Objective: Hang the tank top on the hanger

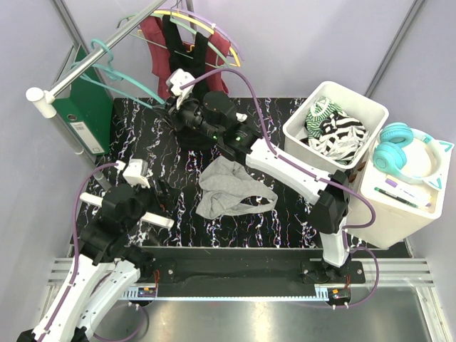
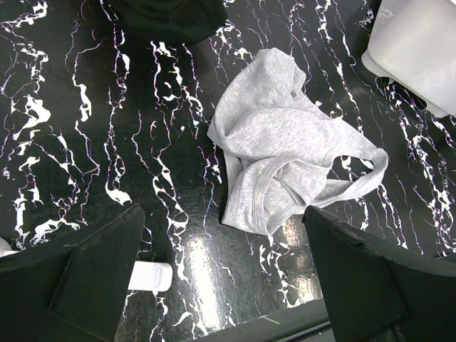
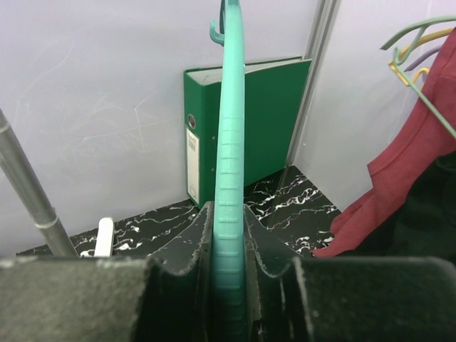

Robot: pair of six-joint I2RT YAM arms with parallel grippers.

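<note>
The light grey tank top [image 1: 228, 189] lies crumpled in the middle of the black marbled table, its straps toward the near right; the left wrist view shows the tank top [image 2: 278, 153] just beyond the fingers. My left gripper [image 1: 132, 206] hovers left of it, and in its own view the left gripper [image 2: 222, 246] is open with only table between its fingers. The teal hanger [image 1: 121, 75] hangs by its hook from the metal rail [image 1: 100, 53]. My right gripper [image 1: 173, 100] is shut on the hanger's arm. In the right wrist view both pads of the right gripper [image 3: 229, 228] press the hanger [image 3: 231, 142] edge-on.
A black top [image 1: 182, 50] and a maroon top [image 1: 153, 43] hang on other hangers at the back. A green binder [image 1: 89, 107] leans at the back left. A white bin [image 1: 299, 132] with striped clothes and a white box carrying teal headphones [image 1: 406, 153] stand on the right.
</note>
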